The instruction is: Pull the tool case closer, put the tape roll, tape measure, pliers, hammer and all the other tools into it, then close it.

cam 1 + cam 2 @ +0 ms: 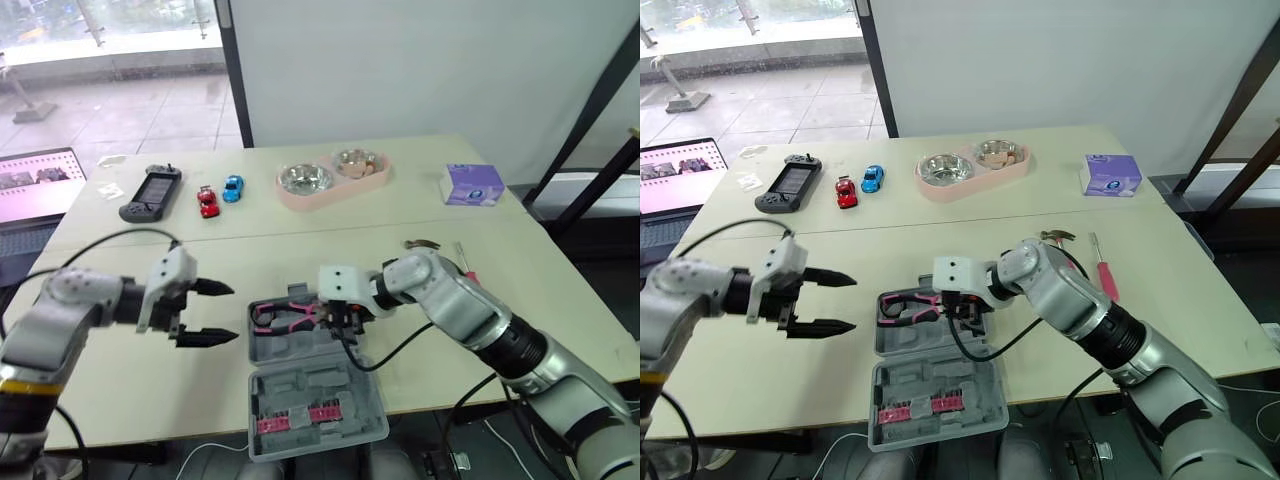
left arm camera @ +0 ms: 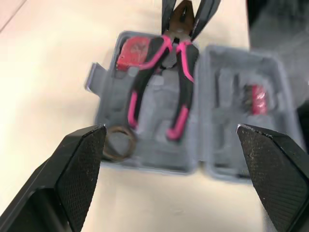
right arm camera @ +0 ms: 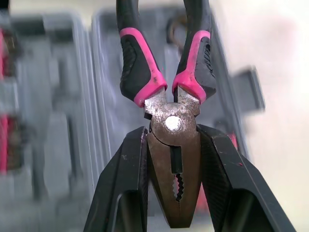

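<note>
My right gripper [image 1: 342,316] squeezes the pliers [image 3: 173,123] by the metal nose, just over the tool case [image 1: 330,380] at the lower middle. I think I must lay them in their slot, then let go. My left gripper [image 1: 235,312], mid-left, is spread wide and empty.

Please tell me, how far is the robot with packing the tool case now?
Done: the tool case lies open near the table's front edge, with the red tape measure inside. In hand: the right gripper grips the pliers by the head, handles in the case; the left gripper is open and empty. Left: the hammer and screwdriver lie on the table, and the lid needs closing.
</note>
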